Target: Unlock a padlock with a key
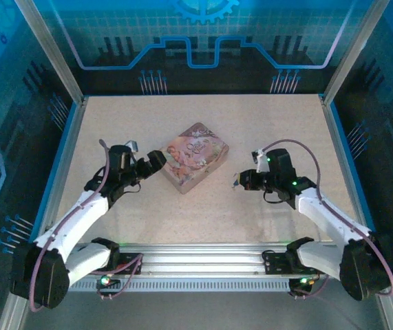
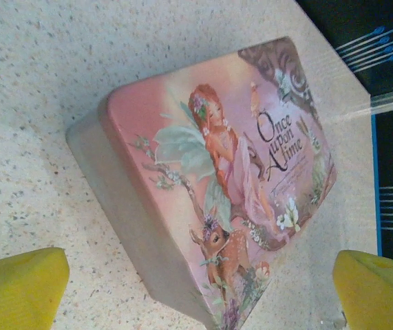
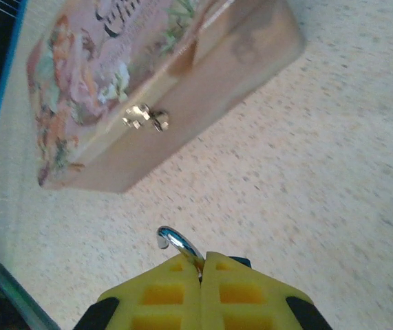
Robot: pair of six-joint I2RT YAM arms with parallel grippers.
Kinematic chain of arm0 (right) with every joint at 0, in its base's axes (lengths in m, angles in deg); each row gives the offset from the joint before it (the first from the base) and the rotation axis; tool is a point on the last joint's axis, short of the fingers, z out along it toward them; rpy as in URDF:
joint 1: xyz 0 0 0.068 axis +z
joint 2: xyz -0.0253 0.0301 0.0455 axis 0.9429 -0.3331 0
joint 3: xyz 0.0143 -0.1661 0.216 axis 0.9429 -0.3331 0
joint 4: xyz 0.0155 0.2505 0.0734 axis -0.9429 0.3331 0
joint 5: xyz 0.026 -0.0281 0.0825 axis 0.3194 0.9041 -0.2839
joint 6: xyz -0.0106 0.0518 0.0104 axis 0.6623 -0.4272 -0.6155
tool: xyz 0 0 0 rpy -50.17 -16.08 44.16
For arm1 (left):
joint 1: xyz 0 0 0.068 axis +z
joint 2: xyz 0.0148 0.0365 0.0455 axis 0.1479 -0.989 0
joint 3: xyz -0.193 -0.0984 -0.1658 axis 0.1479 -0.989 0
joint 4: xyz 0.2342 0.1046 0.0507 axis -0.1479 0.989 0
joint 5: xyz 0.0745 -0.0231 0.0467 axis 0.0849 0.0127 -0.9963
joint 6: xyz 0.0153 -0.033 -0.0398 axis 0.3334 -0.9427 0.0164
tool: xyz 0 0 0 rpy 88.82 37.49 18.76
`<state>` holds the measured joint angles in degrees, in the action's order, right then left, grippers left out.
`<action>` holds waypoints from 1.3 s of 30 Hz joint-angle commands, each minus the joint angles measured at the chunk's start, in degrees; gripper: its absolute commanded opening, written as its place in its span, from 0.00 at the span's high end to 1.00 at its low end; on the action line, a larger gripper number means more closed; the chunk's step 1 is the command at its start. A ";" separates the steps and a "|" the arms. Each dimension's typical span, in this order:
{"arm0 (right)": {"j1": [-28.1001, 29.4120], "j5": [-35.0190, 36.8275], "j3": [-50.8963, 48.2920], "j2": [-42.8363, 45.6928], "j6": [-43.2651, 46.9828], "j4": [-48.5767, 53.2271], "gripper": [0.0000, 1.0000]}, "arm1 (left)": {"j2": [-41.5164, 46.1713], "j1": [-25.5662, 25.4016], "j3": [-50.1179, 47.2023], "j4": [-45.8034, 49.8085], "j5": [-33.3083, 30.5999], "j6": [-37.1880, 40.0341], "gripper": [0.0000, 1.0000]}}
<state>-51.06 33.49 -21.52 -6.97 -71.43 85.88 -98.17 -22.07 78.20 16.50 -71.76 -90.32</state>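
1. Two arm bases sit on a slotted metal rail [image 1: 203,256] at the near edge of the bench [image 1: 210,213]. The left arm [image 1: 79,214] and the right arm [image 1: 328,214] both reach forward and inward over the speckled beige top.
2. Nearest on the right side, the right jaws are clenched. In the wrist view the two yellow pads [image 3: 172,292] press flat together, and a curved, shiny silver piece sticks out of the seam between them. It reads as the shackle of the padlock [image 3: 173,240], whose body is hidden between the pads. The padlock is thus gripped in the right jaws, over bare bench, to the right of the box and apart from it.
3. A little farther in, the left jaws are released and spread wide. Their yellow fingertips [image 2: 20,285] sit at the two lower corners of the wrist view with bench top and part of the box between them. From above they lie close by the left corner of the box; I cannot tell whether they touch it.
4. Between the two arms, the pink tin box [image 1: 195,157] lies flat on the bench, turned at an angle, lid up. The lid shows a red-haired fairy, a fawn and the words "Once upon A time". A small silver clasp [image 3: 146,118] sits on the side facing the right arm.
5. Beyond the box, the bench runs on to a blue-lit panel wall [image 1: 203,41].
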 commanded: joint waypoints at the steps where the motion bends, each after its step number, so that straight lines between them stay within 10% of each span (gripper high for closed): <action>1: 0.34 3.59 1.78 2.73 2.99 15.37 0.99 | 2.48 0.88 -0.77 3.40 -1.76 2.05 0.01; 39: 5.81 4.53 -0.11 -12.86 3.54 15.63 0.87 | 0.39 1.26 -0.96 3.33 1.83 0.55 0.01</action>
<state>-46.05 38.88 -22.39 -19.40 -68.80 101.66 -97.71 -21.35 77.22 18.89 -71.39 -89.69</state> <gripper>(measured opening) 0.116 0.989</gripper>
